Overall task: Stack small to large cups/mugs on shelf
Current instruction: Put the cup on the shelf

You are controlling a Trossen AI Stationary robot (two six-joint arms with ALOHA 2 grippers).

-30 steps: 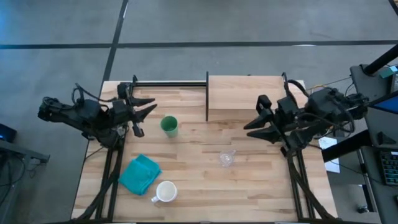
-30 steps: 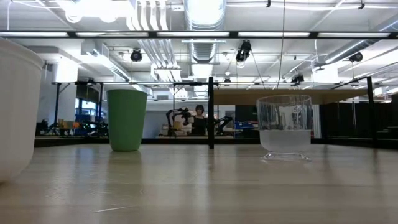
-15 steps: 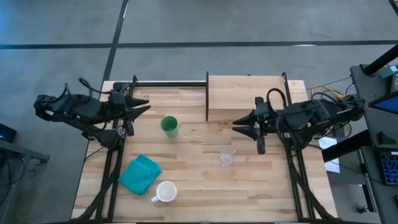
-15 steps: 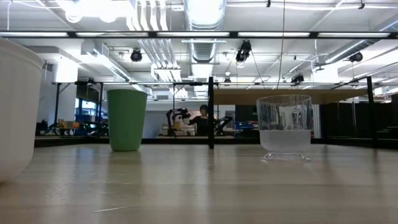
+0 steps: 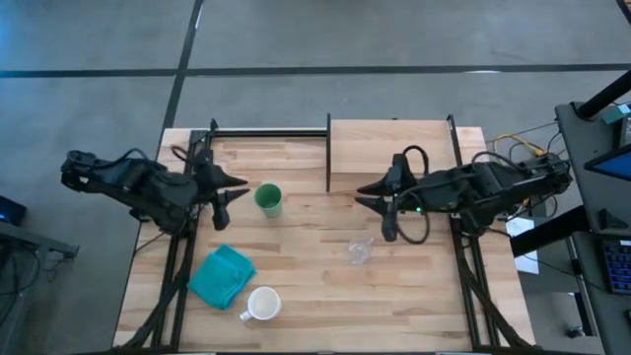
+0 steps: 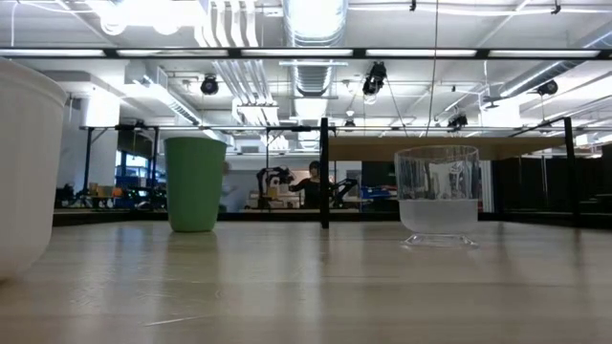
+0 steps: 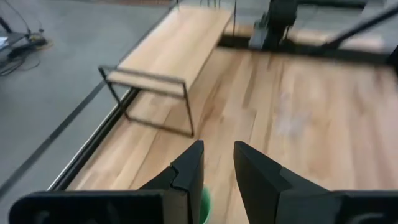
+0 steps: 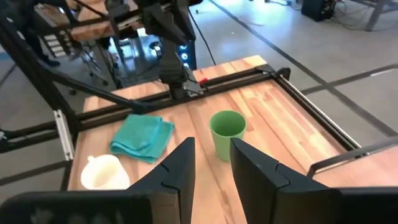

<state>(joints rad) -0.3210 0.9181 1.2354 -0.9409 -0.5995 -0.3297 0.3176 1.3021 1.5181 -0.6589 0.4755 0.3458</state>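
Note:
The green tumbler (image 5: 268, 199) (image 6: 195, 183) (image 8: 227, 133) stands upright on its base near the table's middle. Nearer the front, the clear cup (image 5: 360, 250) (image 6: 438, 195) stands upright, and the white mug (image 5: 262, 304) (image 6: 24, 162) (image 8: 104, 173) sits at the near edge. The shelf (image 5: 389, 153) (image 7: 174, 55) stands on its black frame at the far right. My left gripper (image 5: 237, 192) (image 7: 217, 163) hovers just left of the tumbler, fingers slightly apart. My right gripper (image 5: 370, 202) (image 8: 211, 158) hangs in front of the shelf, beyond the clear cup, also slightly open. Neither gripper shows in the low view.
A folded teal cloth (image 5: 221, 276) (image 8: 142, 138) lies near the front left, beside the white mug. A black rail (image 5: 266, 131) runs along the far edge left of the shelf. Bare wood lies between the tumbler, the clear cup and the shelf's front edge.
My right gripper has travelled toward the table's left, out in front of the shelf, turning about its wrist as it went. My left gripper has also turned and shifted a little toward the green tumbler. The cups, the mug and the cloth have stayed where they were.

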